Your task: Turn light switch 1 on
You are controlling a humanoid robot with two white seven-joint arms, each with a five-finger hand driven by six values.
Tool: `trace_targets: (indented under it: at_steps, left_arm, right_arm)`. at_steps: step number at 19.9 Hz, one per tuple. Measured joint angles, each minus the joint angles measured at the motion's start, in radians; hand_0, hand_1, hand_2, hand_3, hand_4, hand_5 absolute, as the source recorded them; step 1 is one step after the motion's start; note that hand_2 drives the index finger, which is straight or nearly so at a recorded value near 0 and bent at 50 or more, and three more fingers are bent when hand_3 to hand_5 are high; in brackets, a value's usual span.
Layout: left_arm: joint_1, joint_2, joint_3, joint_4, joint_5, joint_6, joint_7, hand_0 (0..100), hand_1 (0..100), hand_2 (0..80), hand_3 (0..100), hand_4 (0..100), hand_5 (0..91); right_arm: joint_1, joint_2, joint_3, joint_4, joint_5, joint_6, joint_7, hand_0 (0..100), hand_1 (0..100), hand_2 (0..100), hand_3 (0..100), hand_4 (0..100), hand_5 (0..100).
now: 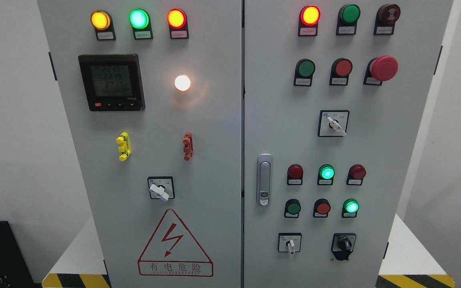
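**No hand in frame; switch candidates upright on the cabinet doors**

Nearest, along the bottom edge: yellow-and-black hazard striping (76, 280) at the foot of the cabinet; no arm, no hand, no fingers anywhere in view, so impossible to say whether released, clenched or grasping, or which side sits closer.

Further up, on the left door (206, 224): a white-handled rotary selector (161, 189) just above the red warning triangle (174, 245), handle slanting down toward the right; well above it, a round white lamp (182, 83) glowing.

On the right door (382, 192): a small white selector (290, 243) and a black knob (343, 244) low down, another white-handled selector (333, 124) higher; labels too small to read, so hard to tell which counts as light switch 1.

Judging by the glowing lamp: possibly switched on already, or lit by something else; not settled here; any reach would go straight ahead at a vertical face.
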Motion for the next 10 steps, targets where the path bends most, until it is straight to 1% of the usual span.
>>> trace_targets:
  at_steps: [2,4,10]
  left_arm:
    - [-0.010,-0.002,-0.006,0.024,-0.004,0.015,-0.001,18,5,0.0,0,0,0.0]
    - [-0.018,-0.003,-0.010,0.044,-0.003,0.027,-0.004,18,3,0.0,0,0,0.0]
    - [-0.033,-0.006,-0.020,0.087,0.014,0.038,-0.003,18,1,0.0,0,0,0.0]
  right_arm:
    - [0.000,0.000,0.000,0.000,0.000,0.000,0.000,30,0,0,0,0,0]
    - [0.000,0.000,0.000,0.000,0.000,0.000,0.000,30,0,0,0,0,0]
    - [0.000,0.000,0.000,0.000,0.000,0.000,0.000,31,0,0,0,0,0]
